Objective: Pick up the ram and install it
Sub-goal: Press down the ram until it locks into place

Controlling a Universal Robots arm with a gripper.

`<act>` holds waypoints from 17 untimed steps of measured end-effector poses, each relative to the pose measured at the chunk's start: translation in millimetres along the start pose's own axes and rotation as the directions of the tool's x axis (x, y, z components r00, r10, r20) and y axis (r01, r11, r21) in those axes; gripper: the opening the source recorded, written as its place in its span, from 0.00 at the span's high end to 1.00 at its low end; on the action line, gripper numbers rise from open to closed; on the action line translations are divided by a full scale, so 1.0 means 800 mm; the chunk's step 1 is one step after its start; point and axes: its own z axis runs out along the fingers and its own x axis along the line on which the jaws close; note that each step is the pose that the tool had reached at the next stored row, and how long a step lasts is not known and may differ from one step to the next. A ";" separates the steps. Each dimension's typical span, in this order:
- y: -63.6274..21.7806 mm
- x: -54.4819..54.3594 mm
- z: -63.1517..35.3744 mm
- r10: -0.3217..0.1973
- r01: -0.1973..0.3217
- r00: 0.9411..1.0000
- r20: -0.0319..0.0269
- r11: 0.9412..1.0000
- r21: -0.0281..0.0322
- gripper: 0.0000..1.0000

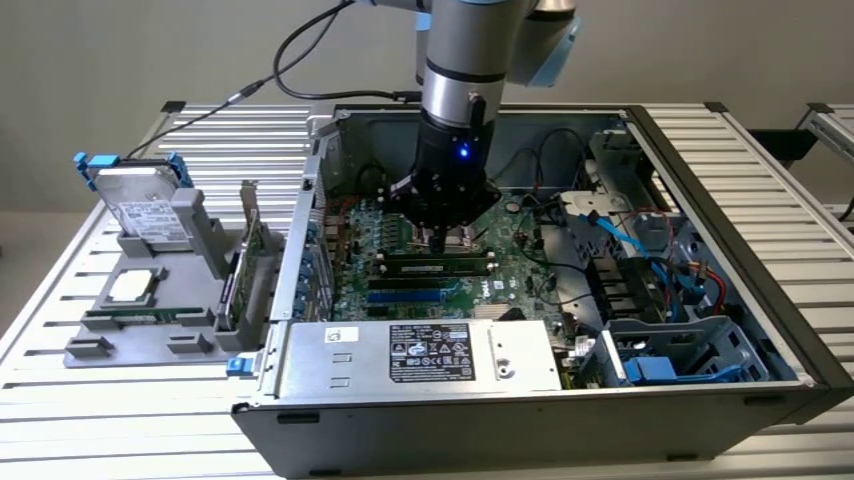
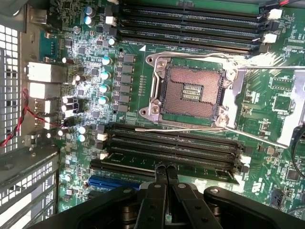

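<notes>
You're hovering over ram (image 1: pixel 430 266) in slot, frame centre, inside PC case (image 1: pixel 694 400). Gripper (image 2: pixel 165 168) fingers pinched together, just above stick's top edge, not clamping it. Install step looking nearly done; check latches are seating.

Your arm (image 1: pixel 461 60) was silver-grey with a blue cap; its black gripper (image 1: pixel 443 240) carried a blue light and cable.
</notes>
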 end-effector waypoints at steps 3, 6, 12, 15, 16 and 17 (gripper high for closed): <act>0.000 0.000 -0.002 0.008 -0.008 1.000 0.009 1.000 0.000 0.90; 0.000 0.000 -0.003 0.021 -0.021 1.000 0.021 1.000 0.000 0.90; 0.000 0.000 -0.003 0.083 -0.083 0.996 0.033 0.997 -0.004 0.90; 0.000 0.000 -0.004 0.123 -0.123 0.992 0.032 0.992 -0.008 0.90; 0.000 0.000 -0.004 0.137 -0.137 0.990 0.031 0.991 -0.009 0.90; 0.000 0.000 -0.004 0.148 -0.148 0.989 0.029 0.989 -0.010 0.90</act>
